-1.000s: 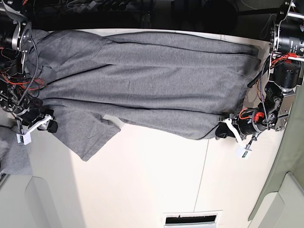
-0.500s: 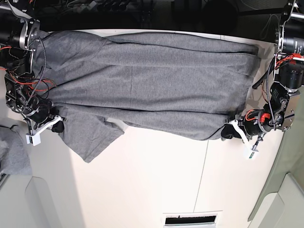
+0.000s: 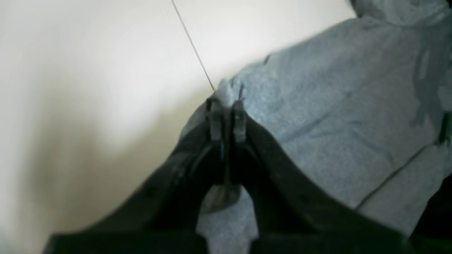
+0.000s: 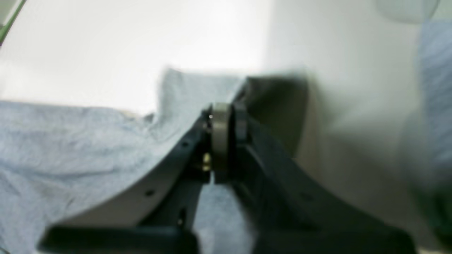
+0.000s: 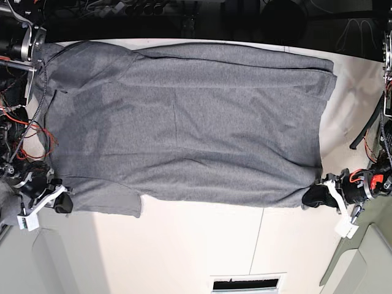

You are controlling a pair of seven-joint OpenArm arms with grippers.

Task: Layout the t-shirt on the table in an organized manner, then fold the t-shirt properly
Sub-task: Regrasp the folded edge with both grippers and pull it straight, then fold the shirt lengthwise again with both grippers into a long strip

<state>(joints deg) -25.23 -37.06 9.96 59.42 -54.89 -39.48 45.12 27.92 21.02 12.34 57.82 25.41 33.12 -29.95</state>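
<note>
The heather-grey cotton t-shirt [image 5: 184, 122] lies spread across the white worktop [image 5: 202, 245], whose thin dark seam [image 5: 260, 245] runs nearest. Left gripper [image 5: 315, 199] and right gripper [image 5: 61, 202] each clench its hem; dark clutter lies behind.

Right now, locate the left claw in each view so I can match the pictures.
Base: left claw at lower right, shut on the t-shirt corner.
Left wrist: left claw centre, pinching grey fabric.
Right wrist: not in it.
Shared landmark: the table seam line, which ends at that corner.
</note>
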